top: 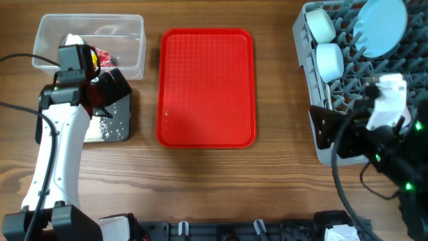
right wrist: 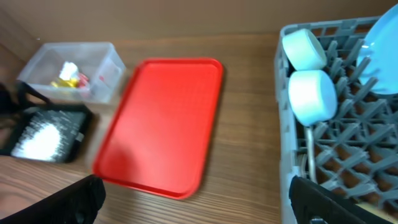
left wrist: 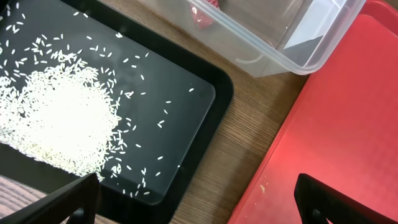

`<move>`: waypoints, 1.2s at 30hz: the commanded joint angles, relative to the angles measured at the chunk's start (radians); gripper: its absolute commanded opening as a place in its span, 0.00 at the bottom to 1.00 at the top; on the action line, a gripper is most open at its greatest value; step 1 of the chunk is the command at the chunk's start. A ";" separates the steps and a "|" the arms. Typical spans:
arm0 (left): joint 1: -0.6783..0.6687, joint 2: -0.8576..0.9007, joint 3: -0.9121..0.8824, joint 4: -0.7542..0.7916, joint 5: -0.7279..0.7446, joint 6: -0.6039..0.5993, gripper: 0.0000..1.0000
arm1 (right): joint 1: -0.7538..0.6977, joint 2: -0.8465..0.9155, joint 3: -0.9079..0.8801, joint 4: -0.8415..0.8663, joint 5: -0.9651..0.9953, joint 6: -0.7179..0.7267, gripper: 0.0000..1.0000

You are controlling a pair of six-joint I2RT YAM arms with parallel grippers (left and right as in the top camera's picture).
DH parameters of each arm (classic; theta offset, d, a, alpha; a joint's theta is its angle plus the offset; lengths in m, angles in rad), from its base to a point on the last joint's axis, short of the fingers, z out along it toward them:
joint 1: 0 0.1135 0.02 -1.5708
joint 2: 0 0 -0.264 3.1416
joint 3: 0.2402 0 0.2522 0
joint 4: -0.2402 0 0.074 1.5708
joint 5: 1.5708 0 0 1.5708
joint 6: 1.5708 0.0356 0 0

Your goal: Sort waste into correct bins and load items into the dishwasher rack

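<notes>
Your left hand [left wrist: 199, 208] hangs wide open and holds nothing. Its left finger is over the black tray [left wrist: 224, 93] and its right finger over the red tray [left wrist: 336, 124], with a strip of worktop [left wrist: 249, 143] between the two. Ahead and to the left of this hand, the black tray carries a heap of rice [left wrist: 56, 124], with loose grains scattered toward its rim. Straight ahead stands the tub [left wrist: 273, 59], with a red wrapper [left wrist: 202, 15] inside. Your right hand [right wrist: 199, 208] is also spread wide and empty, raised by the left edge of the rack [right wrist: 348, 155]. The rack lies under its right finger and runs ahead to the right. In it, two bowls [right wrist: 303, 48] stand on edge, one behind the other, along the left side. A plate [right wrist: 382, 56] leans at the far right. A thin white handle [right wrist: 309, 155] sits among the pegs just nearer than the bowls; you cannot tell whether it is a fork or a spoon. Ahead and to the left of this hand lies the red tray. Beyond that, the tub shows tissue [right wrist: 68, 67] and a yellow wrapper [right wrist: 65, 81].
</notes>
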 commanded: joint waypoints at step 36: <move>0.004 0.006 0.008 -0.001 -0.014 -0.013 1.00 | -0.010 -0.805 -1.251 1.038 0.053 -0.060 1.00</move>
